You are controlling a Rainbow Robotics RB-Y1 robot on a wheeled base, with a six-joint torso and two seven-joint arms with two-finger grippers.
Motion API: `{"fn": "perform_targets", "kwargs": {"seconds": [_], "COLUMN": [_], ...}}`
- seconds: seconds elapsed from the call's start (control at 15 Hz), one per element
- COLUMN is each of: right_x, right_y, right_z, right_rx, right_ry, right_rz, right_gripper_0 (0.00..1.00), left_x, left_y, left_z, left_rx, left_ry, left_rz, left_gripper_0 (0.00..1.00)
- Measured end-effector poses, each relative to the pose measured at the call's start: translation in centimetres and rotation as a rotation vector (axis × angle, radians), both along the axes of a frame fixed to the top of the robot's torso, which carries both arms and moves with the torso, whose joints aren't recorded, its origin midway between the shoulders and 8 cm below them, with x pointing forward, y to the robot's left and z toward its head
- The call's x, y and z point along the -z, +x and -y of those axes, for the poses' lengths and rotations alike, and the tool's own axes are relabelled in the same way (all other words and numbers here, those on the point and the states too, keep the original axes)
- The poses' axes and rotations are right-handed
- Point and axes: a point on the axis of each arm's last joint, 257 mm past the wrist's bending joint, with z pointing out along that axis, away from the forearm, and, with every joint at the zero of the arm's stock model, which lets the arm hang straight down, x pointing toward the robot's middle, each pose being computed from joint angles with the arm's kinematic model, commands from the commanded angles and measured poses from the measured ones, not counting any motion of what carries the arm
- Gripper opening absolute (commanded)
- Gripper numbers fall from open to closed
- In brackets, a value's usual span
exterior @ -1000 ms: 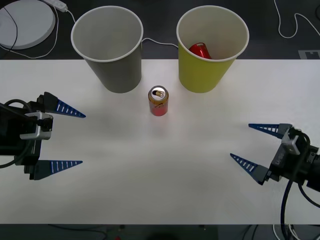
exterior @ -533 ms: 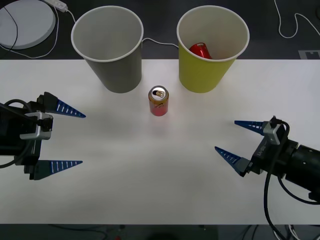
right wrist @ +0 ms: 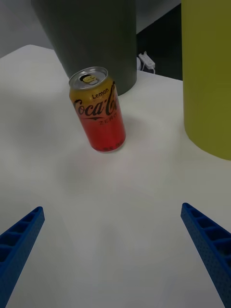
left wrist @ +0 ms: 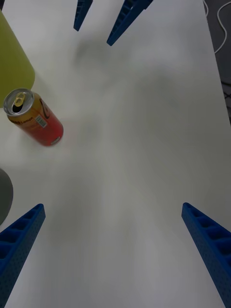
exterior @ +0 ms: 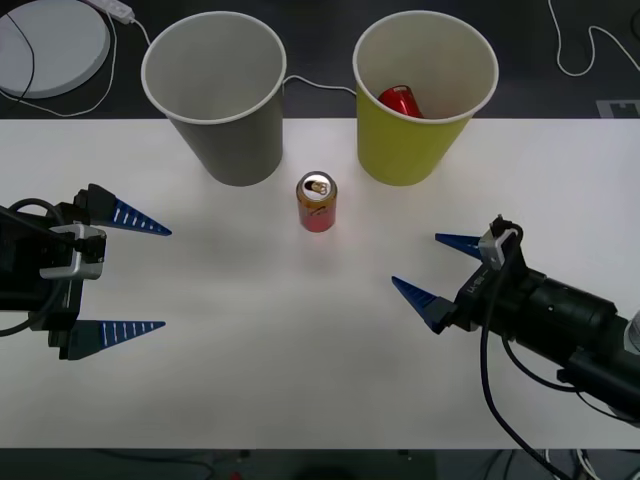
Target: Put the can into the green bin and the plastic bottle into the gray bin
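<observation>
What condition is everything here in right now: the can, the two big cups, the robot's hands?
Can: upright on the table, untouched.
Green bin: upright, a red can inside.
Gray bin: upright, nothing visible inside.
Right hand: open, pointing toward the can, holding nothing.
Left hand: open, off to the side, holding nothing.

black arms, blue ribbed tapered fingers [exterior: 138, 221]

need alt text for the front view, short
The right gripper, open, reaches across the white table toward an upright red-and-gold can standing before the gray bin and green bin. A red can lies inside the green bin. The left gripper sits open at the table's left edge.
</observation>
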Motion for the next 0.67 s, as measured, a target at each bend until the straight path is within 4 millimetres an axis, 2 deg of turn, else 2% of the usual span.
{"fn": "perform_targets", "kwargs": {"seconds": [0.4,0.67], "right_x": [-0.1,0.4], "right_y": [1.1,2.0], "right_z": [-3.6,-5.1], "right_rx": [0.016,0.06], "right_ry": [0.05,0.056], "right_rz": [-0.015,-0.025], "right_gripper_0": [1.0,1.0], "left_x": [0.0,0.0], "left_y": [0.0,0.0], "left_z": [0.0,0.0], "left_rx": [0.0,0.0], "left_ry": [0.0,0.0], "left_rz": [0.0,0.0], "left_gripper_0": [1.0,1.0]}}
